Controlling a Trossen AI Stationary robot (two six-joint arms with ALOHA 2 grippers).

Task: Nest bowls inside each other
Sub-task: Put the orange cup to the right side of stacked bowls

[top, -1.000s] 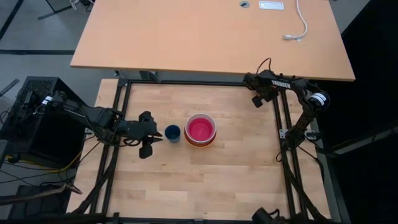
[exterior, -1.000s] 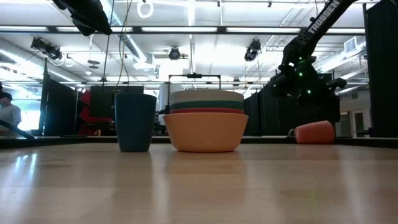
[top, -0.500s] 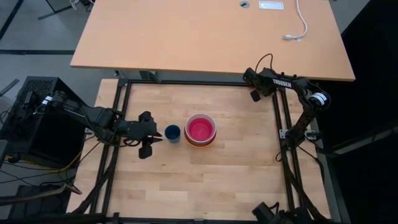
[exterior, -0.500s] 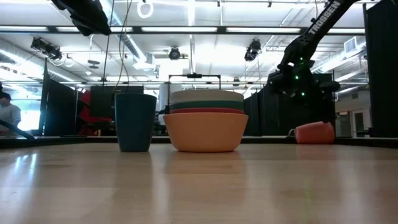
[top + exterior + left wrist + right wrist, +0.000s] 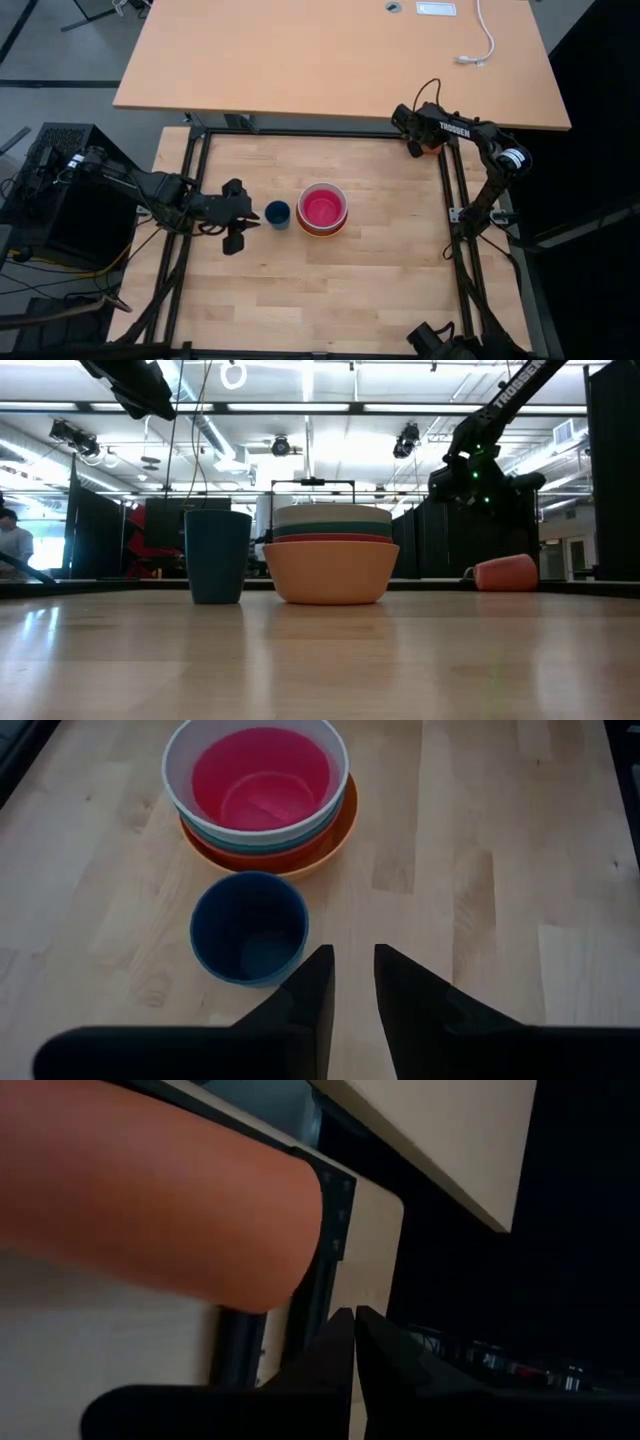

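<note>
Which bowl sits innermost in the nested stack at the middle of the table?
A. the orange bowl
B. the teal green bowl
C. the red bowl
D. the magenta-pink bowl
D: the left wrist view shows the magenta-pink bowl lying inside the white bowl, with the orange bowl outermost at the bottom of the stack and the dark blue cup standing apart beside it.
</note>
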